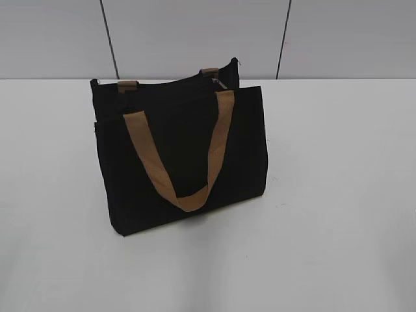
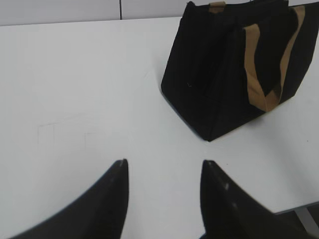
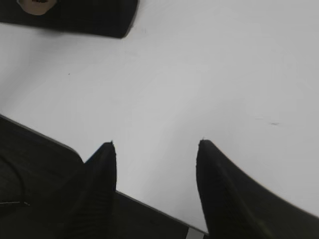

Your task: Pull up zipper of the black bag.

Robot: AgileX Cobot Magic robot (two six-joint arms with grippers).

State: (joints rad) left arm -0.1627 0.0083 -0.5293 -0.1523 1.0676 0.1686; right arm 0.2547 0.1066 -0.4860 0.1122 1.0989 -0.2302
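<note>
The black bag (image 1: 182, 149) stands upright mid-table, one tan handle hanging down its front and the other behind. The zipper (image 1: 170, 83) runs along its top rim, and a small silver-grey bit (image 1: 220, 82) shows by the far handle. The bag also shows in the left wrist view (image 2: 214, 84) at the upper right. My left gripper (image 2: 164, 167) is open and empty over bare table, well short of the bag. My right gripper (image 3: 157, 147) is open and empty near the table's front edge. Neither gripper shows in the exterior view.
The white table (image 1: 338, 195) stretches round the bag, with a grey panelled wall (image 1: 195, 32) behind. In the right wrist view a black shape (image 3: 89, 20) with a pale spot lies at the top left; a dark body (image 3: 30, 174) fills the lower left.
</note>
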